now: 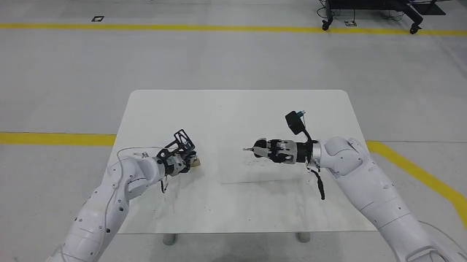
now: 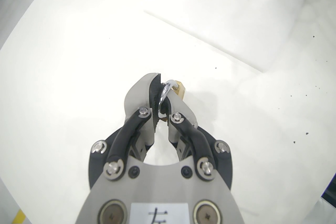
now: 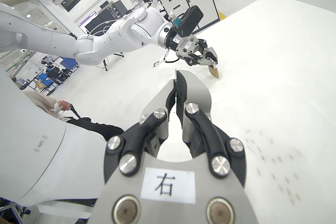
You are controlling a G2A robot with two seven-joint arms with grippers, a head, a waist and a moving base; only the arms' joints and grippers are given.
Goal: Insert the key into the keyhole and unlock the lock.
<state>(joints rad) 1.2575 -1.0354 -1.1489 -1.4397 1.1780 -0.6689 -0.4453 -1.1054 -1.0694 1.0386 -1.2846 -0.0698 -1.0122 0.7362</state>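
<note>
The left gripper [image 2: 164,97] was clamped on the brass padlock [image 2: 181,90], its fingers pinching the silver shackle [image 2: 164,93] so that the lock body stuck out past the fingertips. It held the padlock low over the left half of the white table [image 1: 233,109], toward the robot's side (whether the body touched the tabletop could not be told). The right gripper [image 3: 177,79] sat over the right half of the table, pointing across at the left one, with a stretch of bare table between the two. Its fingers were pressed together on the key [image 1: 248,148], of which only a thin metal tip showed beyond the pads, aimed toward the padlock and well apart from it.
</note>
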